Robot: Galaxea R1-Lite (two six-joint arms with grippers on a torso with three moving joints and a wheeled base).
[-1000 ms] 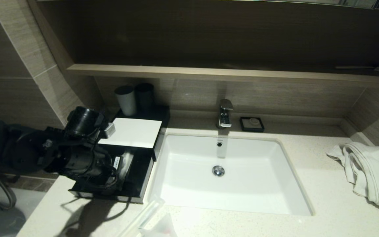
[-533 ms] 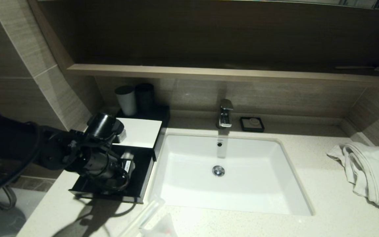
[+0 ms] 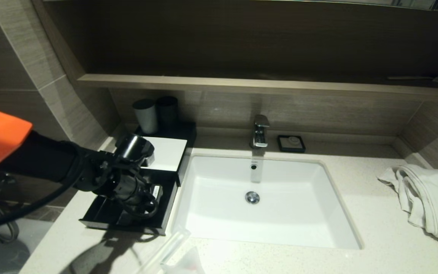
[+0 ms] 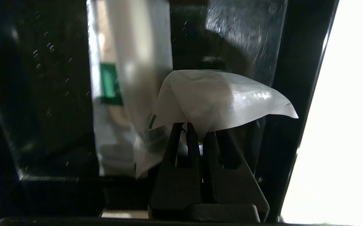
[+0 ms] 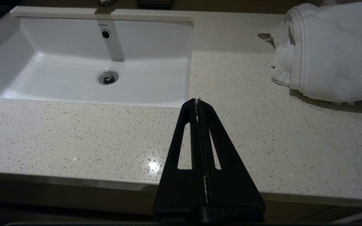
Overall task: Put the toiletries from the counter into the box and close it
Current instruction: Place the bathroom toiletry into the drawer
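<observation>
Left gripper (image 4: 196, 133) was down inside the open drawer (image 3: 107, 217) of the black box (image 3: 165, 152), fingers pressed together on the edge of a small white plastic packet (image 4: 218, 100); the packet fanned out just past the fingertips. In the head view the left arm came in from 9 o'clock and its wrist covered most of the drawer. Box sat at 9 o'clock of the sink (image 3: 203, 228), against the left wall, drawer pulled out toward 6 o'clock, white top panel on. In the left wrist view a long clear-wrapped stick with a green mark (image 4: 110, 84) lay in the drawer, just beside the pinched packet.

More toiletries lay on the counter (image 3: 375, 243) at 6 o'clock of the box: a long clear-wrapped stick (image 3: 165, 249) and a small packet (image 3: 186, 262), near each other at the front edge, cut by the frame.

Right gripper (image 5: 197, 102) was parked above the front edge of the counter at 5 o'clock of the sink, fingers pressed together on nothing.

A light grey cup and a dark cup (image 3: 156, 112) stood at 12 o'clock of the box. Faucet (image 3: 260, 131) was at 12 o'clock of the sink, small black soap dish (image 3: 291, 143) just right of it. White towel (image 3: 428, 198) was bunched at 3 o'clock, well apart from the box.
</observation>
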